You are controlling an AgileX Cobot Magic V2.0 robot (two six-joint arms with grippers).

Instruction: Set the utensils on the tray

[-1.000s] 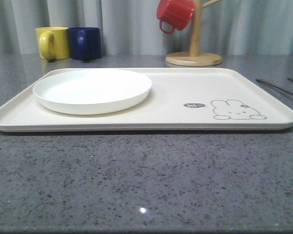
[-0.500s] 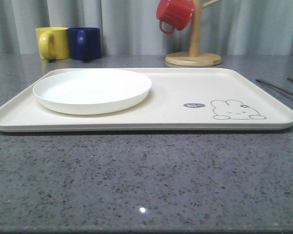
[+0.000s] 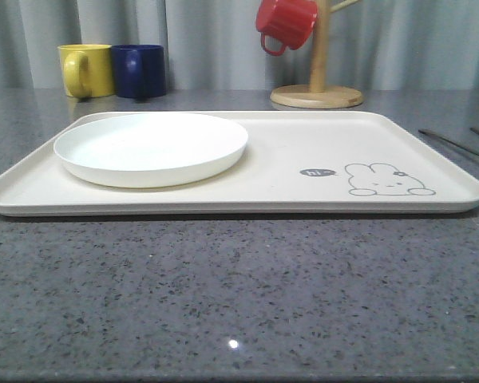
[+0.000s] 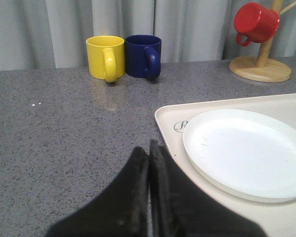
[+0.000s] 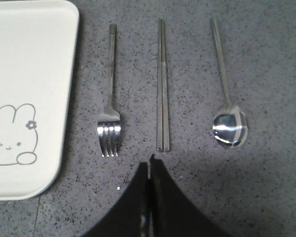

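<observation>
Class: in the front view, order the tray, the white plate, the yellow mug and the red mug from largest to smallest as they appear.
1. tray
2. white plate
3. yellow mug and red mug: they look alike in size, and the red one is cut off by the frame's top edge, so unranked.

fork [image 5: 110, 129] | chopsticks [image 5: 162, 89] | spoon [image 5: 229, 126]: parallel, flat on table beside cream tray [image 5: 24, 59]

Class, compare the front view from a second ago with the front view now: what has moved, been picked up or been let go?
Nothing visibly changed. The white plate sits on the tray as before, the mugs are unmoved, and no utensil has reached the tray.
</observation>
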